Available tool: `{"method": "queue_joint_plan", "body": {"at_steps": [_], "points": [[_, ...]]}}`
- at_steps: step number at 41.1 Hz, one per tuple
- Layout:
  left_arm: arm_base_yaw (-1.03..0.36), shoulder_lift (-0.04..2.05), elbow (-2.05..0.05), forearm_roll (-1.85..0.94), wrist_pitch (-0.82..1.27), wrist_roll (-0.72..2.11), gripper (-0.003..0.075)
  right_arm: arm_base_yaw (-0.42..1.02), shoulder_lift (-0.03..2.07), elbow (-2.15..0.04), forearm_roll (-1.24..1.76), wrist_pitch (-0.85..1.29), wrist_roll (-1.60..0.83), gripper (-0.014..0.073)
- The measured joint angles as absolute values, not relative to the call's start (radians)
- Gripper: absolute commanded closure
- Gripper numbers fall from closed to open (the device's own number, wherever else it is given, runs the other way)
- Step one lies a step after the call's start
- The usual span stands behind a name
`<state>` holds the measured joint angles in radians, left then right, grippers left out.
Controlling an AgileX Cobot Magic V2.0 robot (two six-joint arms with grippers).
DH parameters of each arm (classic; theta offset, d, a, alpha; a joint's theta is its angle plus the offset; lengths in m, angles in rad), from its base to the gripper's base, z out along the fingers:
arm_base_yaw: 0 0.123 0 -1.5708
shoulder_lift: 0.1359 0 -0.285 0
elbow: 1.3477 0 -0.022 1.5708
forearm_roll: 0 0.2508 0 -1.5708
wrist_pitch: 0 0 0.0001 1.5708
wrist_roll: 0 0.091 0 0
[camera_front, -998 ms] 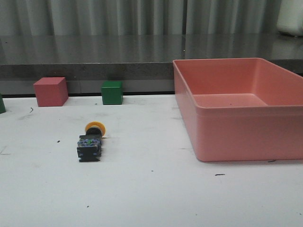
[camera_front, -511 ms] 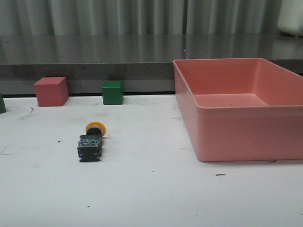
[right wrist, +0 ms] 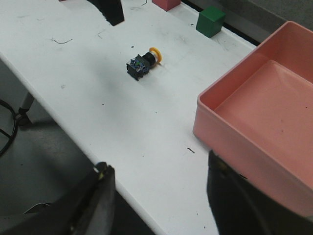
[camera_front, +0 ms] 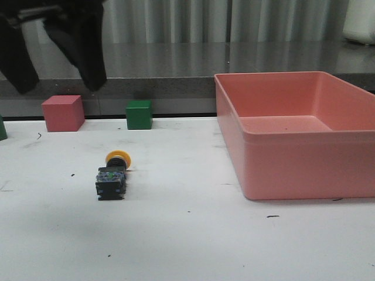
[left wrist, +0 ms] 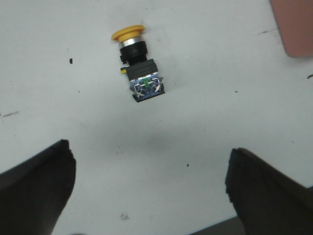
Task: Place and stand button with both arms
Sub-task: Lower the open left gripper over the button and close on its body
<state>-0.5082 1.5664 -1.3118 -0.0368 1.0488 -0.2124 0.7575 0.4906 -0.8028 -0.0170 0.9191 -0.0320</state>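
Observation:
The button (camera_front: 112,177) lies on its side on the white table (camera_front: 193,240), yellow cap toward the back, bluish base toward the front. It also shows in the left wrist view (left wrist: 139,68) and the right wrist view (right wrist: 142,62). My left gripper (camera_front: 57,82) hangs open and empty high above the table's back left, well above the button; in its wrist view (left wrist: 149,166) the fingers (left wrist: 36,181) stand wide apart. My right gripper (right wrist: 161,176) is open and empty over the table's front edge, outside the front view.
A large pink bin (camera_front: 293,132) stands at the right. A red cube (camera_front: 62,113) and a green cube (camera_front: 139,114) sit at the back edge, before a grey ledge. A dark green object (camera_front: 2,129) shows at the far left.
My left gripper has come into the front view at the top left. The button and the cubes have not moved.

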Motion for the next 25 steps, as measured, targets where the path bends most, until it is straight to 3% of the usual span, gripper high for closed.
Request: {"method": "queue_joint_plan", "body": {"at_steps": [25], "points": [[-0.508, 2.045, -1.707, -0.012, 1.215, -0.313, 0.0120, 0.758, 0.491, -0.803, -0.017, 0.923, -0.033, 0.0153]]}}
